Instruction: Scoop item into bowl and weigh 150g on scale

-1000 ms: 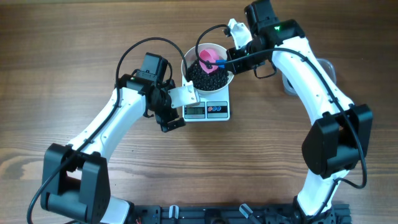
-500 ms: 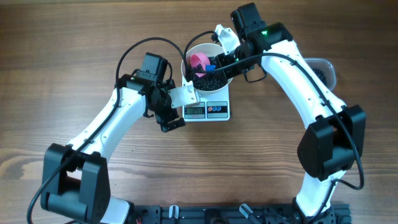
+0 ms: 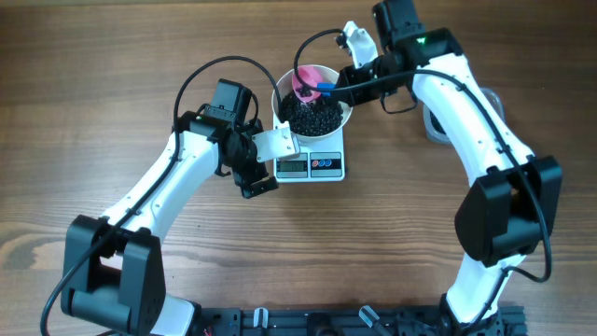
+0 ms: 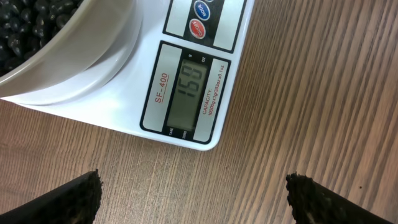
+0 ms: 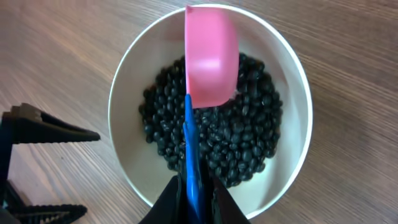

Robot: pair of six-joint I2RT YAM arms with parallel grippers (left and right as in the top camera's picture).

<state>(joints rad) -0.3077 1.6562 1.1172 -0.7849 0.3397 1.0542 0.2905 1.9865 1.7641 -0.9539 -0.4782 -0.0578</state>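
- Wood-grain table (image 3: 93, 56) carries the scale (image 3: 311, 166), with the white bowl (image 5: 121, 106) standing on its platform and an arm on each side.
- Black beans (image 5: 249, 143) lie heaped inside the bowl, filling much of it.
- Right gripper (image 5: 194, 193) is clamped on the blue handle (image 5: 191, 155) of a pink scoop (image 5: 211, 62), which hangs over the bowl's far side and looks empty.
- Left gripper (image 4: 196, 199) hovers beside the scale with its jaws spread wide and holding nothing, its camera trained on the display (image 4: 189, 93).
- Digits there, seen at a slant, appear to match the target weight.
- Judged from this, the weighing is at or near its end; the scoop should stay off the rim and the heap so that no extra load skews the reading.
- Any further correction should be a few beans at a time, with a pause for the display to settle.
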